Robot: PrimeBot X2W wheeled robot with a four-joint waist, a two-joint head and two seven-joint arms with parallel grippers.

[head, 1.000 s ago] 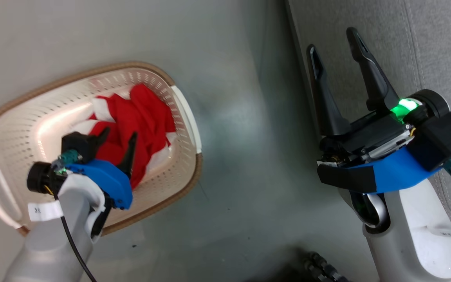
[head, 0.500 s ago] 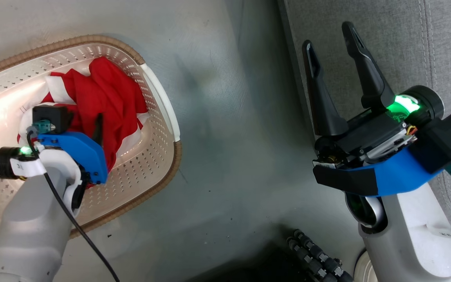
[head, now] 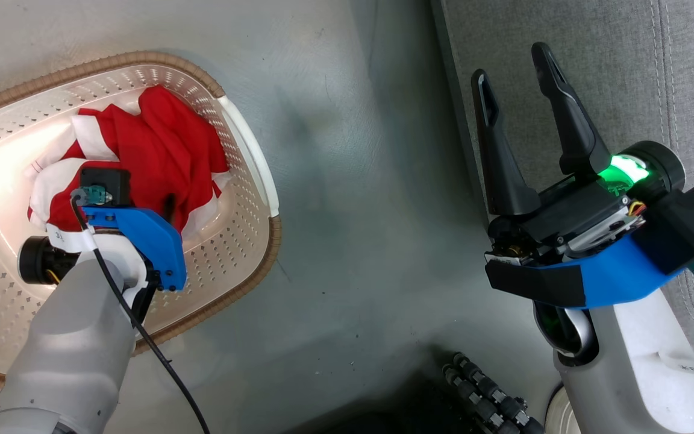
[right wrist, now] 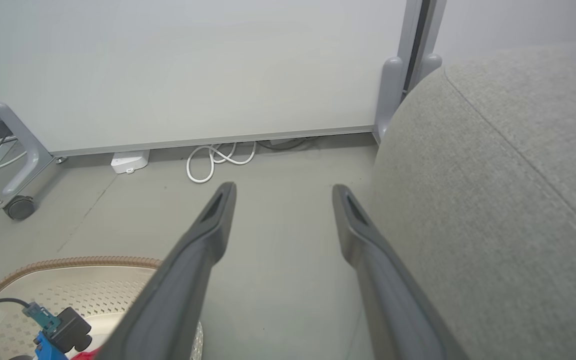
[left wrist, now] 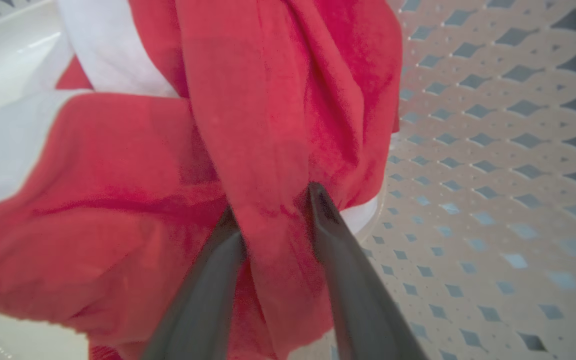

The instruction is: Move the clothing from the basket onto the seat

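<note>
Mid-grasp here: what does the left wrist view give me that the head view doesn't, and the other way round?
Left wrist view: the left pincer has a fold of the red and white garment between its fingers; whether the fold is clamped, I cannot tell. Head view: the right pincer, open and holding nothing, near the edge of the grey seat. Both: the garment lying inside the basket.

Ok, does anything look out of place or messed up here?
Nothing stands out. The basket sits upright, the red and white garment is bunched inside it with a fold between the left claw's closing fingers, and the right claw hangs open beside the seat.
</note>
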